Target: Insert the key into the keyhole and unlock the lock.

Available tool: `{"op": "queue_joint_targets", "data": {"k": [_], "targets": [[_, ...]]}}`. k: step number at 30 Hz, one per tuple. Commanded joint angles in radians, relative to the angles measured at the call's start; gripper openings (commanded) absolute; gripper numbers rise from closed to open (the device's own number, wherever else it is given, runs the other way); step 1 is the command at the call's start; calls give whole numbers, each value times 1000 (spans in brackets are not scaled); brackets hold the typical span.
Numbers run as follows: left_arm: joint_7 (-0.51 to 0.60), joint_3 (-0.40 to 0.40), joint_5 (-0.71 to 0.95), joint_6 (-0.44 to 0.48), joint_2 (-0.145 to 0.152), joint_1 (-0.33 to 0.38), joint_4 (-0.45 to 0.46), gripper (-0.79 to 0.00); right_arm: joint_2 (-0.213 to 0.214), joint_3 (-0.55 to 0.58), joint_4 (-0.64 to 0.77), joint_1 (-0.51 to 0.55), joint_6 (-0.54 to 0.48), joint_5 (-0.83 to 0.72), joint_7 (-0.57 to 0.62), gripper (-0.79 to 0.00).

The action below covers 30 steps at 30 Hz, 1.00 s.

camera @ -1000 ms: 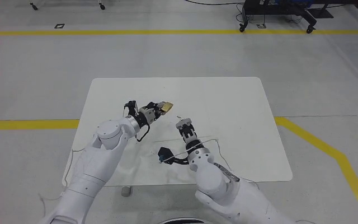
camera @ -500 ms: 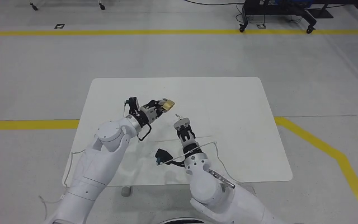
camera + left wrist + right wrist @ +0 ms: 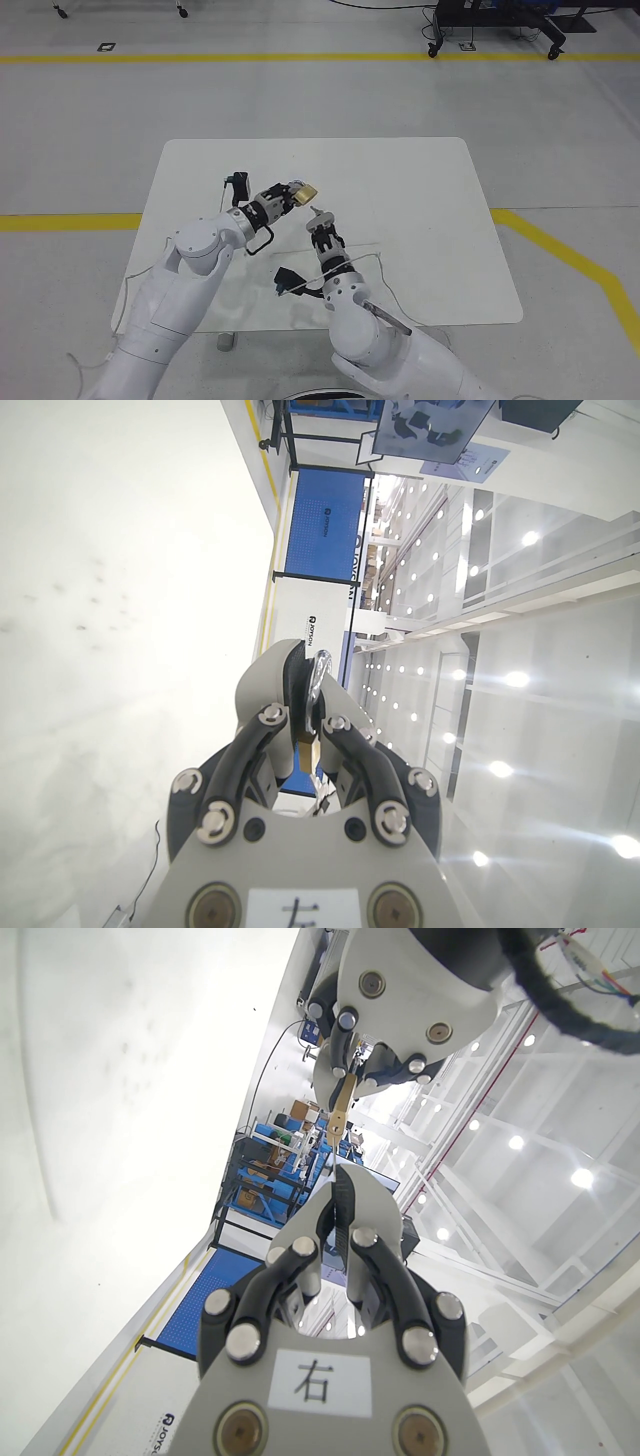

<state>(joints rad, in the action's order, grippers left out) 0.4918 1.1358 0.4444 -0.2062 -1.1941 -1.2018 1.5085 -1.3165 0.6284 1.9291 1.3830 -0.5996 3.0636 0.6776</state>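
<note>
Left tool (image 3: 308, 692) is clamped on the lock (image 3: 342, 1098) above the surface (image 3: 420, 180). Right tool (image 3: 336, 1188) is clamped on the key (image 3: 331, 1158), whose tip is at the lock's base.

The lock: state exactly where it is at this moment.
In the top view, the lock sits clamped in the left claw above the middle of the table, with the right claw and its key close beside it.

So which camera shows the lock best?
The right wrist view: the lock juts clear of the left gripper, its end facing the key. The top view shows a small brass block; the left wrist view, its shackle and a brass sliver between the fingers.
</note>
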Motion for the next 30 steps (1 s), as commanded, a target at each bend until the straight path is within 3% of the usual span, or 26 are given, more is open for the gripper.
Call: {"op": "queue_joint_targets", "data": {"k": [1, 30], "targets": [[-1, -2, -12, 2, 0, -4, 7, -785, -5, 5, -2, 2, -4, -2, 5, -785], [8, -13, -72, 0, -4, -19, 41, -785, -44, 71, -12, 42, 1, 8, -37, -785]]}}
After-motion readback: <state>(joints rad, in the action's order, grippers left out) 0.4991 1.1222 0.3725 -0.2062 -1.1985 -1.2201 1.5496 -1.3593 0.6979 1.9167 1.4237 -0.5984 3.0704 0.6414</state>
